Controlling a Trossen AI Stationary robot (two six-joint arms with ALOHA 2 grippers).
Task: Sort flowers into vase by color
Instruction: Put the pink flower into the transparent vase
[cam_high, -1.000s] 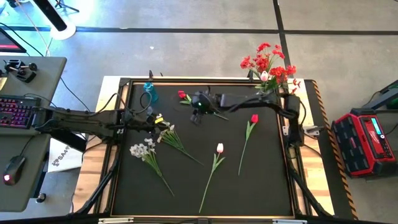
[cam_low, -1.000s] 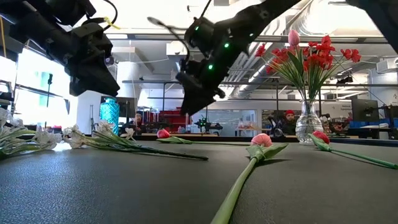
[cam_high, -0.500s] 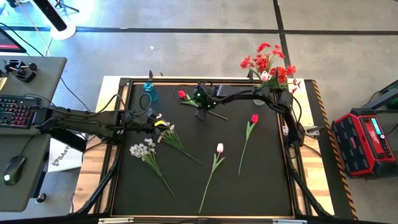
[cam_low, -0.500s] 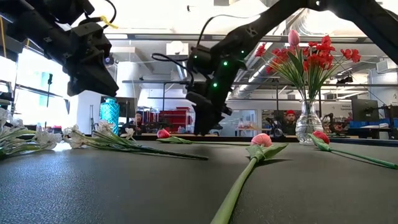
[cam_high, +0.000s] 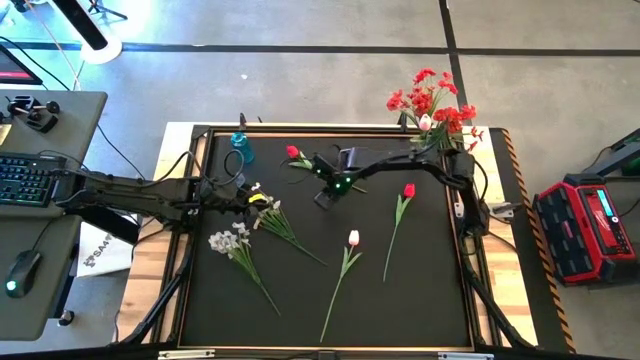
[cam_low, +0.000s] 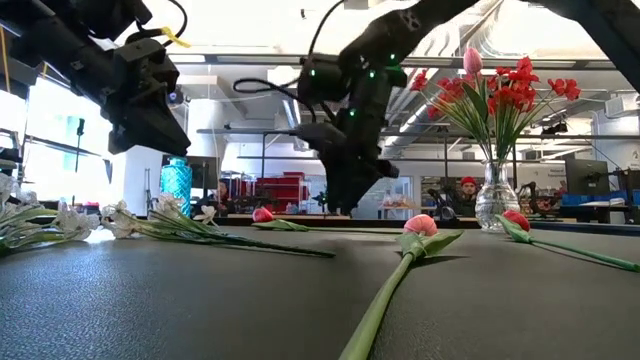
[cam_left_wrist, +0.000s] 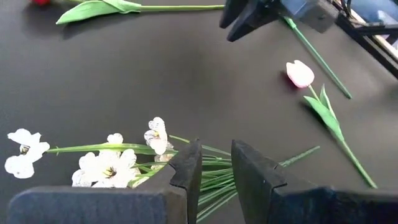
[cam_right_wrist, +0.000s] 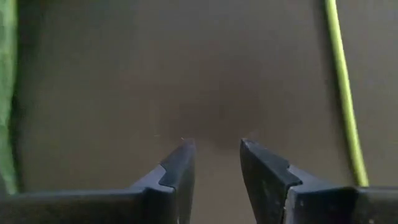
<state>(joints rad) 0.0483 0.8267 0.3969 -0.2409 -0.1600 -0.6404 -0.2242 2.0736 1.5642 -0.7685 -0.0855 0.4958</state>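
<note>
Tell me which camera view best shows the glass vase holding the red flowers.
The low view: the clear glass vase stands in full profile, stems visible inside. The high view shows only the red bouquet from above, as the right arm hides most of the vase. Neither wrist view shows it.

The desk (cam_low: 200, 310) top is a matt black sheet with a fine pebbled grain. At its far right corner stands a clear, glossy glass vase (cam_low: 493, 197). The flowers (cam_high: 243, 250) look like plastic stems with cloth petals. The gripper fingers (cam_right_wrist: 180, 168) are dull dark plastic.
</note>
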